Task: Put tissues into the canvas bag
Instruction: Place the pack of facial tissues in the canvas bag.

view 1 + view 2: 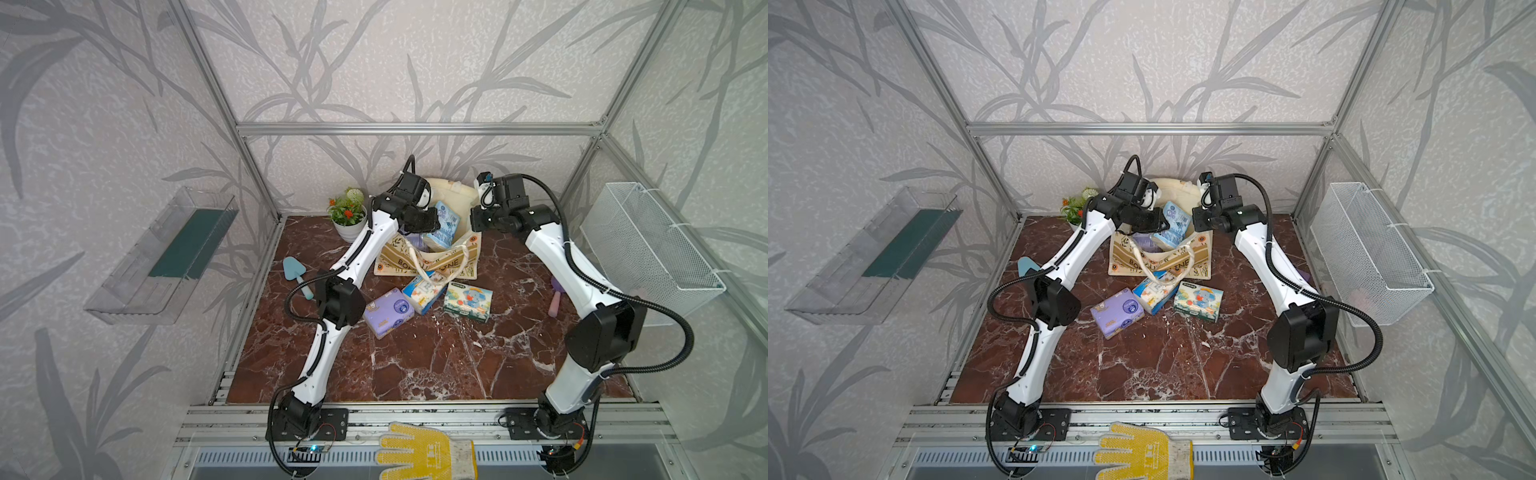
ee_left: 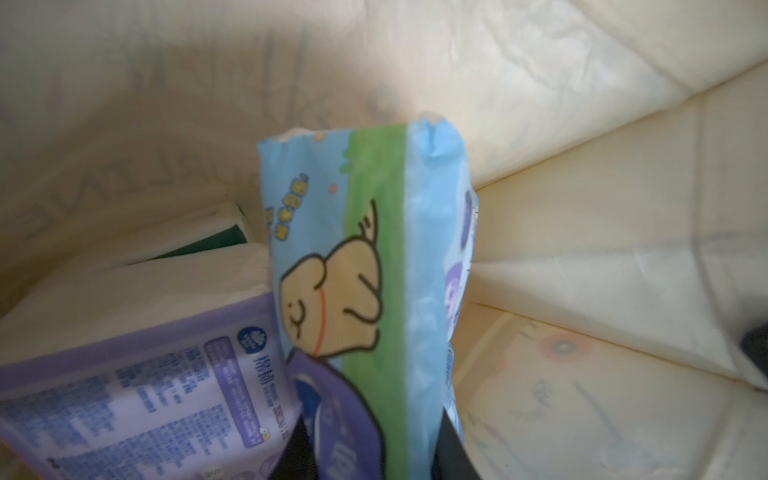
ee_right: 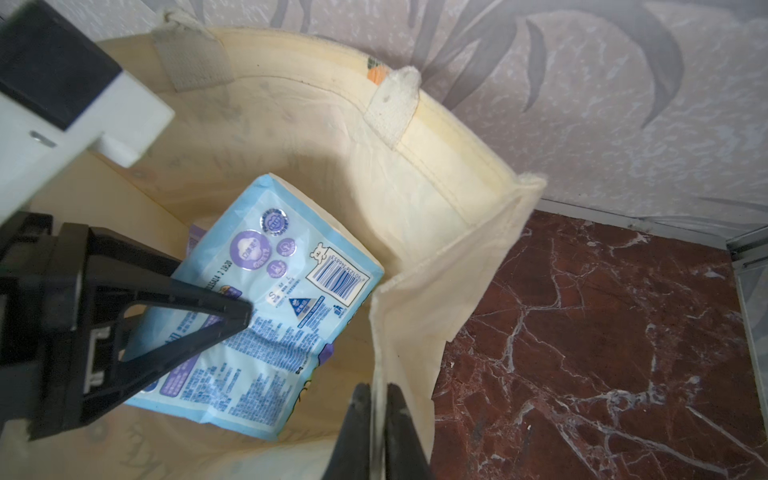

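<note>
Left pincer [image 3: 239, 318] is pinching the blue-white pack [image 3: 291, 291]. One finger lies across the printed face; the other is hidden behind the pack. The pack is tilted in the mouth of the canvas bag [image 3: 436, 199], with its far end down inside. In both top views its upper end shows inside the bag's opening.

Inside the bag, just beside the left pincer, a purple pack [image 2: 145, 374] leans against the held pack, touching it. Past that is the edge of another white pack; can't tell which one.

Right pincer [image 3: 376, 432] is pressed together on the bag's rim, cloth edge caught between the jaws, on the side of the bag opposite the left pincer. The bag stands on the counter [image 1: 415, 365], mouth open, between the two pincers.

Three more packs lie on the counter outside the bag, on the robot-base side of both pincers and well apart from them:
- second purple pack [image 1: 388, 313], nearer the left pincer's side
- second blue-white pack [image 1: 424, 291], in the middle, looks to touch the bag front under the looped handle
- elephant pack [image 1: 468, 301], nearer the right pincer's side
</note>
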`<state>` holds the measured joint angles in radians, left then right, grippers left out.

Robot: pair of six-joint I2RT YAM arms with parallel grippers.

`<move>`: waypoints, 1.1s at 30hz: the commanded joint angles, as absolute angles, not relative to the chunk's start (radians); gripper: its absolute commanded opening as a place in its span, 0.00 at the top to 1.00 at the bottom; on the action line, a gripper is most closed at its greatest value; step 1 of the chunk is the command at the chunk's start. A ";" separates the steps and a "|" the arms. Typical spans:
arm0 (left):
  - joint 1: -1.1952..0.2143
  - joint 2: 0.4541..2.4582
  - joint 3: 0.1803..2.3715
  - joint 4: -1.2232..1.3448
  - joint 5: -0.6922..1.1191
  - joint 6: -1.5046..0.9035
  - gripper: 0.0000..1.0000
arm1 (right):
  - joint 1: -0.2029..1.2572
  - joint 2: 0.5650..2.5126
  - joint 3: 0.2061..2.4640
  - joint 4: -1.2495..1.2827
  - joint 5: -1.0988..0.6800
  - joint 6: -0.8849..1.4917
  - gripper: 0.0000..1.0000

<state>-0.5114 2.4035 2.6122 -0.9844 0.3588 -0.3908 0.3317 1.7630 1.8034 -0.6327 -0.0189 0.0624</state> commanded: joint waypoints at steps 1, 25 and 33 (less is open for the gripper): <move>-0.515 2.400 2.613 -1.035 0.277 -0.360 0.83 | 0.351 1.712 1.789 -0.657 -0.035 0.059 1.00; -0.566 2.419 2.554 -1.074 0.447 -0.400 0.82 | 0.391 1.596 1.635 -0.553 0.052 0.070 1.00; -0.549 2.479 2.555 -1.108 0.414 -0.377 0.79 | 0.391 1.611 1.706 -0.543 0.025 0.066 1.00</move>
<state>-0.5449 2.4550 2.5477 -1.0473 0.4019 -0.3927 0.3866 1.6234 1.6566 -0.5953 0.0280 0.0807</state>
